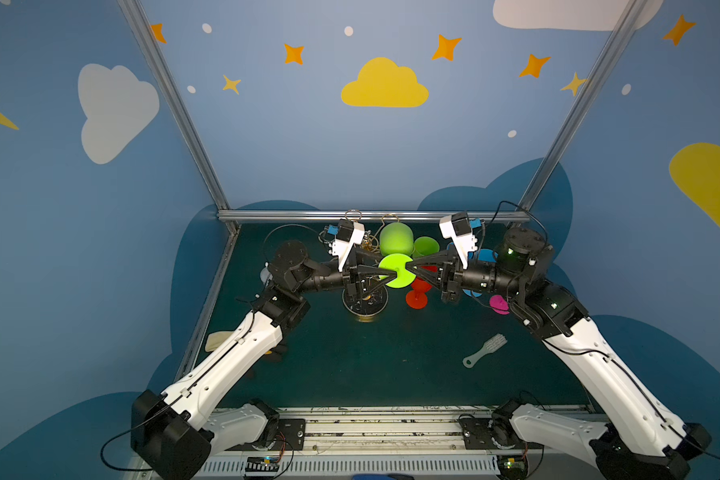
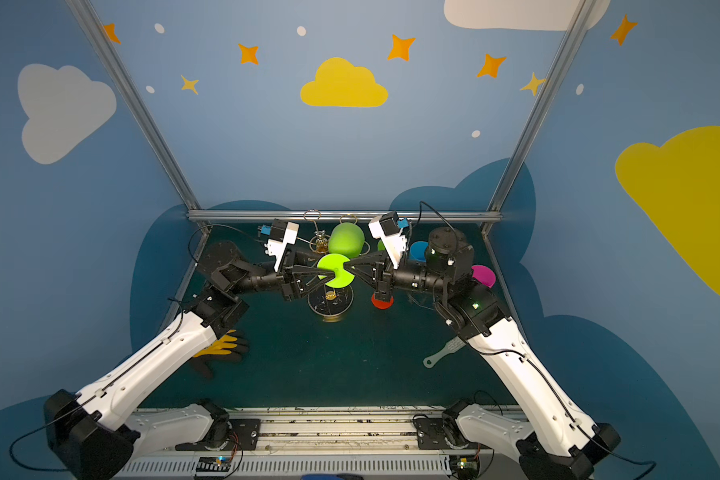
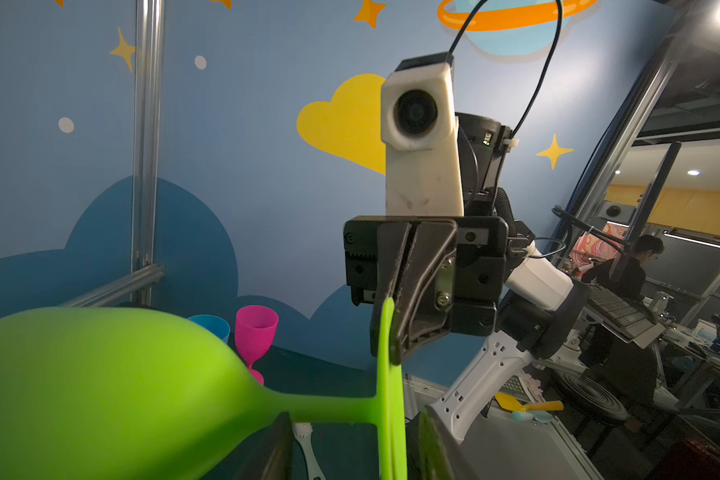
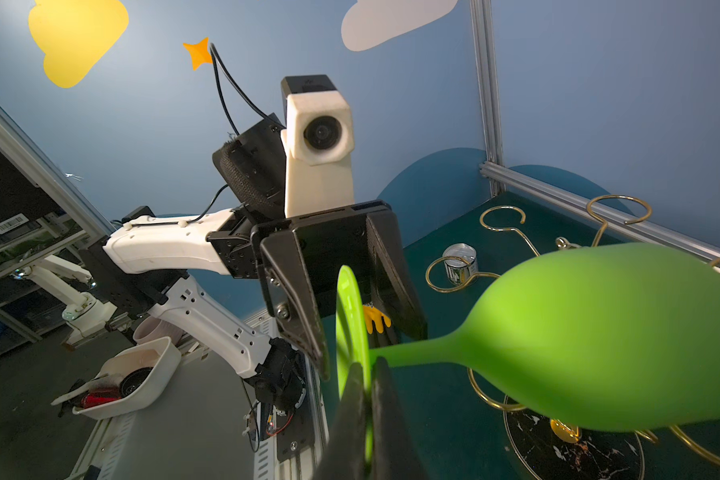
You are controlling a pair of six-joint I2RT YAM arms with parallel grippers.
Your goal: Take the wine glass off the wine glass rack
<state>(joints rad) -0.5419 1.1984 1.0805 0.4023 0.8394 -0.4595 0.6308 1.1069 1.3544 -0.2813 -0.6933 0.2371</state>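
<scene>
At the front of the counter (image 1: 371, 374), between my two arms, a broad stretch of bare green surface leaves room to move. A pale grey brush (image 1: 485, 350) lies towards my right arm, and a yellow-and-black glove (image 2: 225, 347) lies by my left forearm. Blue walls close in both sides.

Further in, the wine glass rack (image 1: 366, 307) stands on its round dark base, with its gold loops spreading around the post. A red goblet (image 1: 417, 293) sits just to its right. A pink goblet (image 3: 255, 332) stands upright beyond that, under my right arm, so that side is crowded.

Above the rack's base I hold the green wine glass (image 1: 396, 243) on its side. Its long axis runs nearly level, front to back: the flat foot (image 1: 398, 280) faces the front and the bowl points at the back wall. My right gripper (image 1: 407, 268) is pinched tight on the foot's rim. My left gripper (image 1: 390, 276) comes in from the opposite side with its jaws parted, one on each face of the foot. I cannot tell whether either touches it. The bowl hangs among the loops, and I cannot tell whether it touches one.

To the right of the glass stand a smaller green cup (image 1: 425, 246) and a blue cup (image 3: 211, 326), and to the left, by my left arm, a tin can (image 4: 460, 264). A metal rail (image 1: 371, 216) edges the back, close behind the rack.
</scene>
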